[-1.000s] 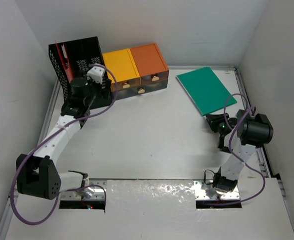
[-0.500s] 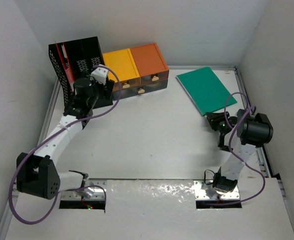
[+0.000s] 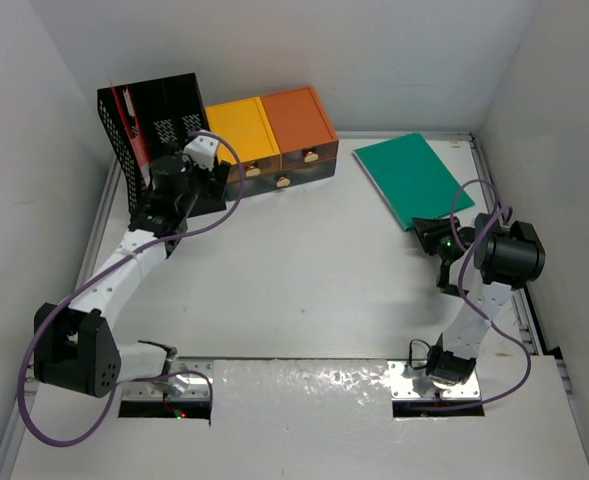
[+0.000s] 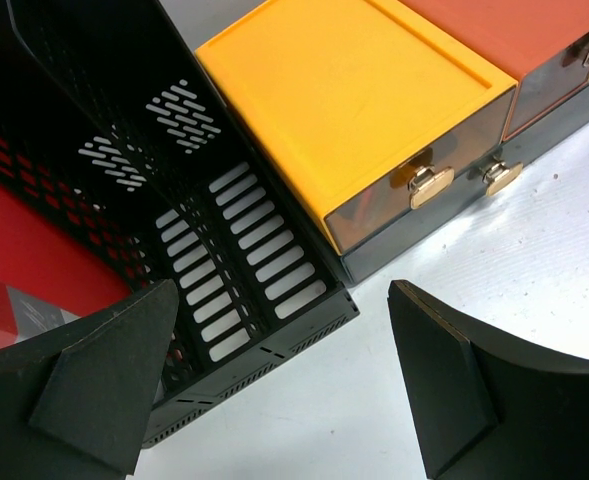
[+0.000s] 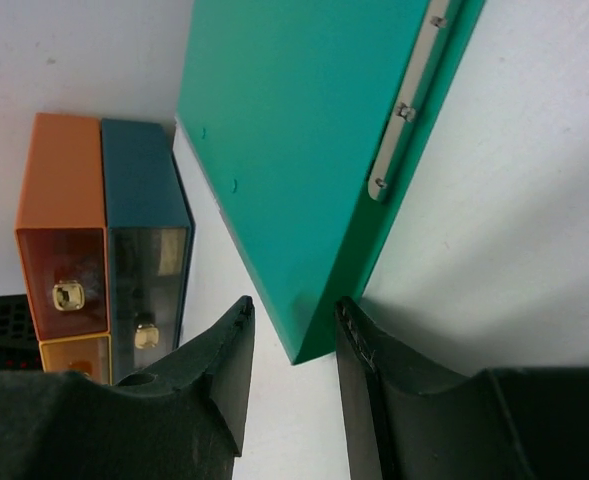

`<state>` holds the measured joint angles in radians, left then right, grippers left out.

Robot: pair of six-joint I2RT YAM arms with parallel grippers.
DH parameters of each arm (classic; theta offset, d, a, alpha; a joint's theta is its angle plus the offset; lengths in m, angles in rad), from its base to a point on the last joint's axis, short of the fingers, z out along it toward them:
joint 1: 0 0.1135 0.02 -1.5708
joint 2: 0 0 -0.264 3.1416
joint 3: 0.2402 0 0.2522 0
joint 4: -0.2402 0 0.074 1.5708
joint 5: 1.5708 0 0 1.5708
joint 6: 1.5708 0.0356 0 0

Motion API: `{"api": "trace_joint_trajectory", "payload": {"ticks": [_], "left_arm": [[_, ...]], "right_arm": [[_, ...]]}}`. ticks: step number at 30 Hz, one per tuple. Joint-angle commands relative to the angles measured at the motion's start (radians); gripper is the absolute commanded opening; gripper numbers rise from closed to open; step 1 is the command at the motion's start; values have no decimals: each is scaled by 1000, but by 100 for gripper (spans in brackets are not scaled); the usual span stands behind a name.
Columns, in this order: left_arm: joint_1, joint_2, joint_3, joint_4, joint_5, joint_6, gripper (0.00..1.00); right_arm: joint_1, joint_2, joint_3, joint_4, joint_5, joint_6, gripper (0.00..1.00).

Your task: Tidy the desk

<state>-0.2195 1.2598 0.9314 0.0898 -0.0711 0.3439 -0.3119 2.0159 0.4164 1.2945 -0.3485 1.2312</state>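
On the white desk (image 3: 304,280) a green folder (image 3: 411,180) lies flat at the back right. My right gripper (image 3: 427,233) is low at the folder's near corner. In the right wrist view the folder (image 5: 294,120) pokes its corner between my right gripper's (image 5: 294,305) fingertips, with a gap on the left side only; the jaws are partly open. My left gripper (image 3: 206,170) hovers over the front corner of a black mesh file rack (image 3: 154,120), open wide. In the left wrist view my left gripper (image 4: 274,385) has only the rack (image 4: 224,260) corner and bare desk between its fingers.
Yellow (image 3: 242,135) and orange (image 3: 297,120) drawer boxes sit on a dark drawer unit (image 3: 284,180) at the back, next to the rack. A red item (image 4: 34,260) stands inside the rack. White walls close in on three sides of the desk.
My right gripper has crept forward to the green folder's corner and opened a little. The left gripper has shifted slightly right toward the drawers.
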Motion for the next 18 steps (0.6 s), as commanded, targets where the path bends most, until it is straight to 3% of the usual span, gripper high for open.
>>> {"api": "trace_joint_trajectory", "payload": {"ticks": [1,7,18], "left_arm": [[-11,-7,41,25,-9,4,85],[-17,-5,55,22,-6,-6,85],[-27,4,64,18,-19,0,85]], "right_arm": [[2,7,21,46,-10,11,37],[4,-6,25,31,-7,-4,38],[30,116,114,43,-3,40,40]]}}
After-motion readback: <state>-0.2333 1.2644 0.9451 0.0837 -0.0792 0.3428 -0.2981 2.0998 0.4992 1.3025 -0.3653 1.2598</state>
